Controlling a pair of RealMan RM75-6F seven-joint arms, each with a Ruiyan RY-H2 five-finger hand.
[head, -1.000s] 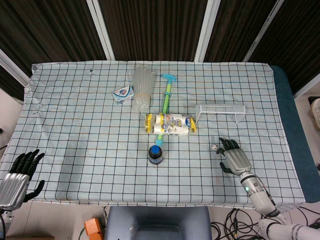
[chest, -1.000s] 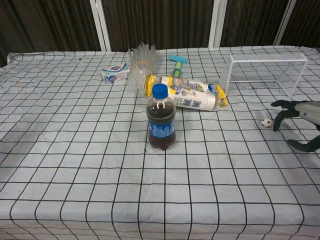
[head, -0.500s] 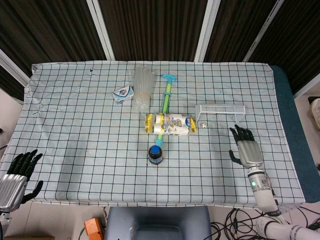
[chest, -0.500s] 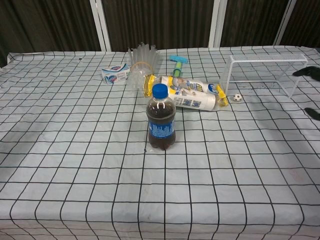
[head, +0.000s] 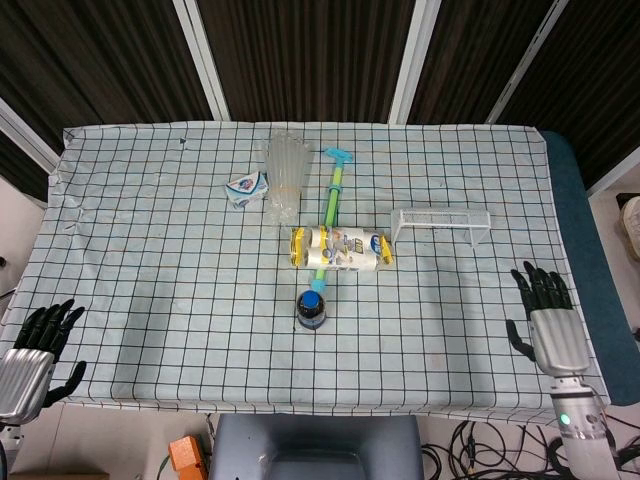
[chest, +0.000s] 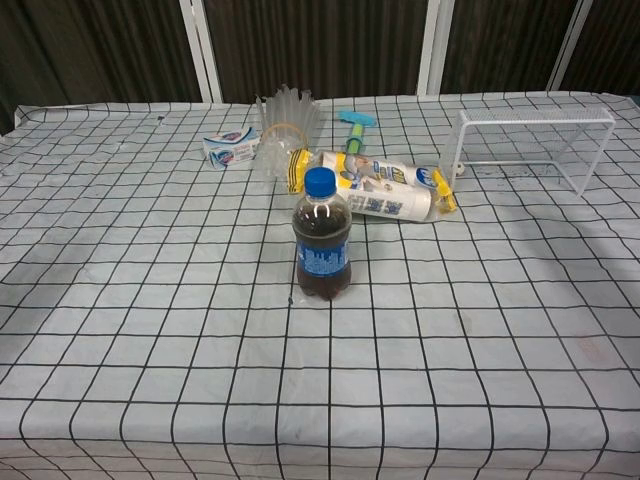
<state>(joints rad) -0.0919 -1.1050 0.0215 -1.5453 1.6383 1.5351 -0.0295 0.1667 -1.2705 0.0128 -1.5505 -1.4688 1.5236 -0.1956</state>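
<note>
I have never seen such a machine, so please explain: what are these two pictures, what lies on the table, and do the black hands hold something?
This is a robot with two arms, each ending in a black hand with fingers. One camera looks down from its head, the other forward from its chest. The left hand and right hand sit at the near table edges, fingers apart, holding nothing. On the checked cloth stand a cola bottle and stacked clear cups; a wrapped packet, a green pump, a small carton and a white wire goal lie nearby.

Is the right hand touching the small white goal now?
Apart. The head view shows the right hand open near the table's right edge, with bare checked cloth between it and the white goal.
</note>
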